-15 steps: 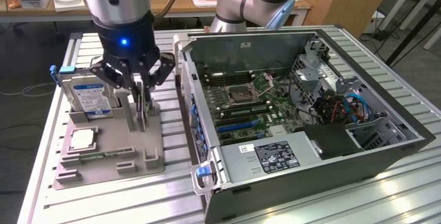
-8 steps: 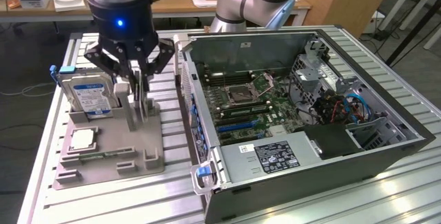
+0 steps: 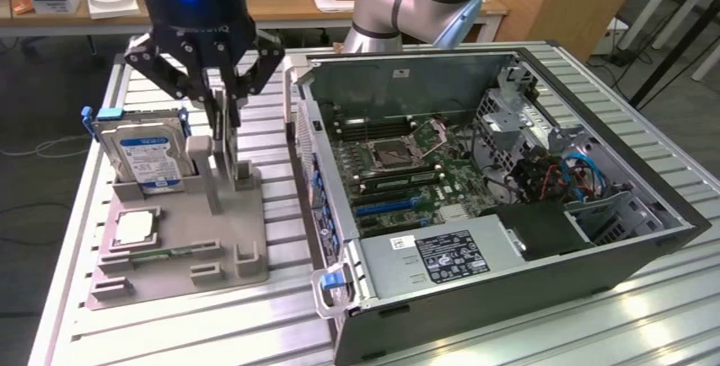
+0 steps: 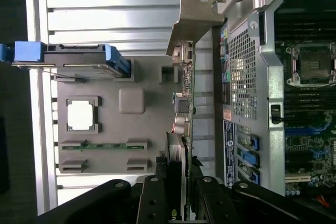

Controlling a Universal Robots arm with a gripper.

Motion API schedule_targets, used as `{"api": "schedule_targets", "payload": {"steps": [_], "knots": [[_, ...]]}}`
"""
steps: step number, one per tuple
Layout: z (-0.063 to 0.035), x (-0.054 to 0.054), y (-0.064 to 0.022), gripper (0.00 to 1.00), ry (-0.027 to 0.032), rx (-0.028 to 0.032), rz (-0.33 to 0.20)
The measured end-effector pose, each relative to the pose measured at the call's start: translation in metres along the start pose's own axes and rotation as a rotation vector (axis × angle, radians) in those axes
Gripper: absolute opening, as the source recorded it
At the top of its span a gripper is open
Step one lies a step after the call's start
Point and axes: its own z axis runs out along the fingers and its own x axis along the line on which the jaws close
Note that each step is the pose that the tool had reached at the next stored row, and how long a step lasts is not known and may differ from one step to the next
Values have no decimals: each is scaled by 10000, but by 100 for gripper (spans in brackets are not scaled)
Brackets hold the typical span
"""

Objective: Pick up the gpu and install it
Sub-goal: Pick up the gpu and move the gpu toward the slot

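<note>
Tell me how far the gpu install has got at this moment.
Done: the approach. The gripper is at the gpu, which stands on edge at the gray holder that also carries the hard drive. In hand: the gripper looks closed on the card's edge. Left: the card is not in the open computer case, and the blue slots are bare.

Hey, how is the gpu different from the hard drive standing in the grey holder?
The gpu is a thin card seen edge-on, with a silvery metal bracket at one end; the hard drive is a thick box with a blue label and blue side rails. The gpu sits clamped between the fingers of the tool; the hard drive stands free of the tool. Both stand on edge at the grey holder.
</note>
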Motion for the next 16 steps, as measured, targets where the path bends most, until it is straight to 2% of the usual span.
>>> {"api": "schedule_targets", "payload": {"steps": [7, 16], "knots": [[-20, -26, 2, 27, 3, 1, -3], [-9, -338, 20, 27, 11, 1, -9]]}}
